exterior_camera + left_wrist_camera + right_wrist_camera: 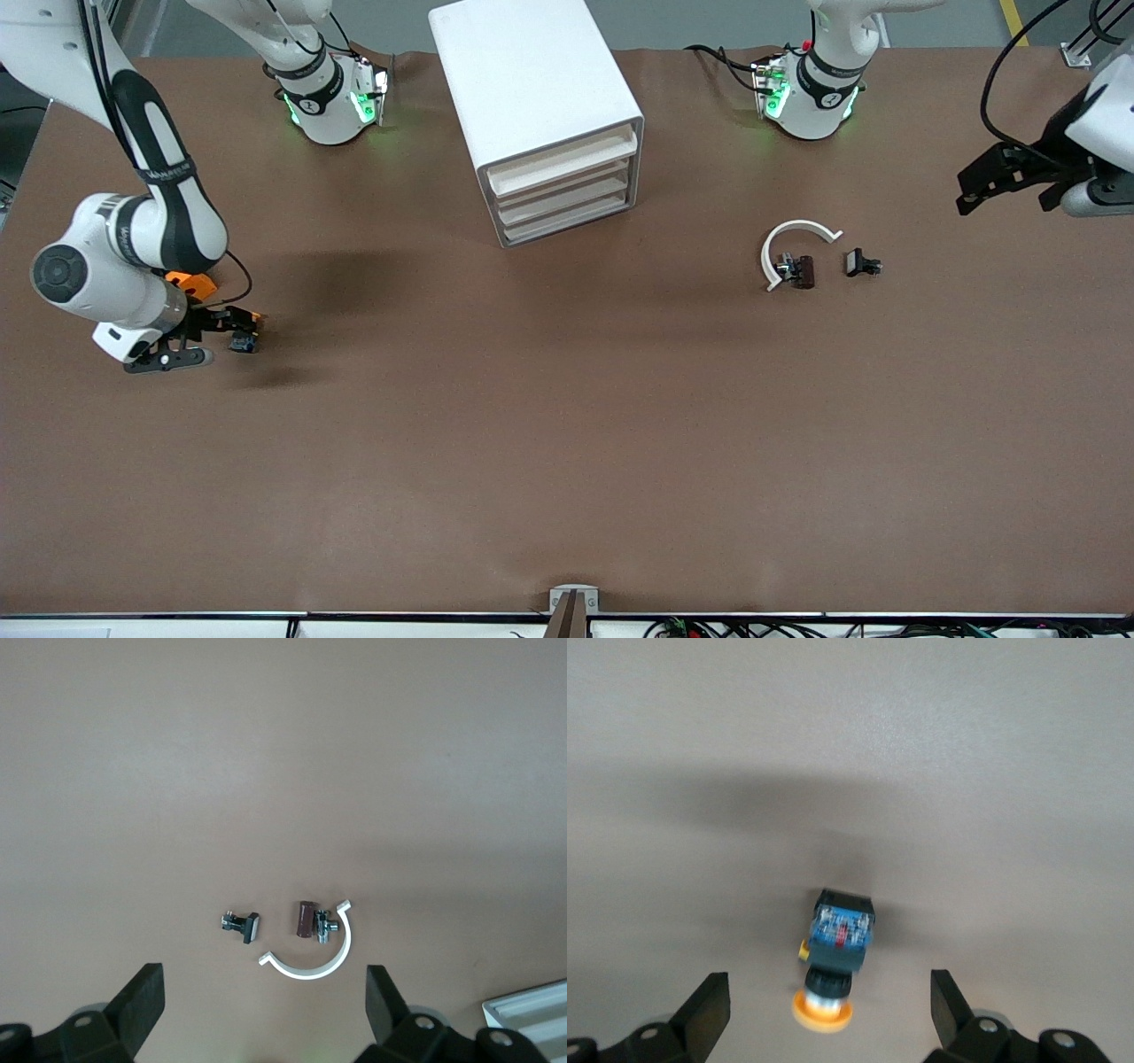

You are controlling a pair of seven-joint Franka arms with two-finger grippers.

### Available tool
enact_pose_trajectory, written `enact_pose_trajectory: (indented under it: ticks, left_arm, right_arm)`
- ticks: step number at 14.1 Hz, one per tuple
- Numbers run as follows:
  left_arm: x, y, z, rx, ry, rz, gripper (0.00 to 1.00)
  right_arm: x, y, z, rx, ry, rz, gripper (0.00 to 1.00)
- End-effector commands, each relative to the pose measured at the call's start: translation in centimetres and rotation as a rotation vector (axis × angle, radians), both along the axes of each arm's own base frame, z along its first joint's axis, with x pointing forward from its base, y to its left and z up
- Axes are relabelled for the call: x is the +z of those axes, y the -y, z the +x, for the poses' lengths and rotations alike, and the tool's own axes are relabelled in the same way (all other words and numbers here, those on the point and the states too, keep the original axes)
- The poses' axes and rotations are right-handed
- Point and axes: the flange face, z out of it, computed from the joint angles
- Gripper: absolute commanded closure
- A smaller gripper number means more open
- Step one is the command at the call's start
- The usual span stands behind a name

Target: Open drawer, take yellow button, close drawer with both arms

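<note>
Black fingers of the right gripper (232, 333) stand spread wide with nothing between them touching: in the right wrist view the two fingertips (709, 1010) sit well apart, and the button (833, 964) lies loose on the brown table (567, 443) in the gap, its orange-yellow cap toward the wrist and its blue-black body pointing away. From the front view the button (244, 341) rests near the table edge at the right arm's end, just beside the gripper's tips. An orange block (195, 283) peeks out under the right arm's wrist, a little farther from the front camera than the button.

At the left arm's end, the left gripper (974, 190) hangs high over the table, its fingers (142, 1005) released and empty. Its wrist view looks down on a white curved band (314, 957), a small brown clip (306, 918) touching the band's inner side, and a black clip (244, 925) just beside them, apart from the band.

Toward the edge where the bases stand, about midway along it, sits the white cabinet (532, 80). Its top drawer (560, 165) is closed, flush with the two below it.
</note>
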Motion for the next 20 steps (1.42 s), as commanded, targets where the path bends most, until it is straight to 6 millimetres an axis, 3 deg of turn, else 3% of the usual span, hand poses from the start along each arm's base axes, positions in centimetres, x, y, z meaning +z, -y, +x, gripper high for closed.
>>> enact_pose_trajectory:
  ticks: [1,9,16,20]
  left_arm:
    - [0.3,-0.3,-1.6,-0.011,0.002,-0.011,0.0]
    - [-0.3,-0.9,-1.1,-0.001,-0.012,-0.015,0.0]
    - [-0.6,-0.6,-0.7,0.013,-0.017,-0.015,0.0]
    - [-0.5,-0.8,-0.6,0.016,-0.016,-0.009,0.0]
  right_arm:
    - [6.1,-2.3,0.0,-0.056,0.001,-0.032,0.0]
    - [16.6,-5.9,0.1,-0.058,0.018,-0.04,0.0]
    - [31.1,-9.4,0.3,-0.094,-0.006,-0.056,0.0]
    - [36.2,-10.0,-0.2,-0.124,0.036,-0.057,0.0]
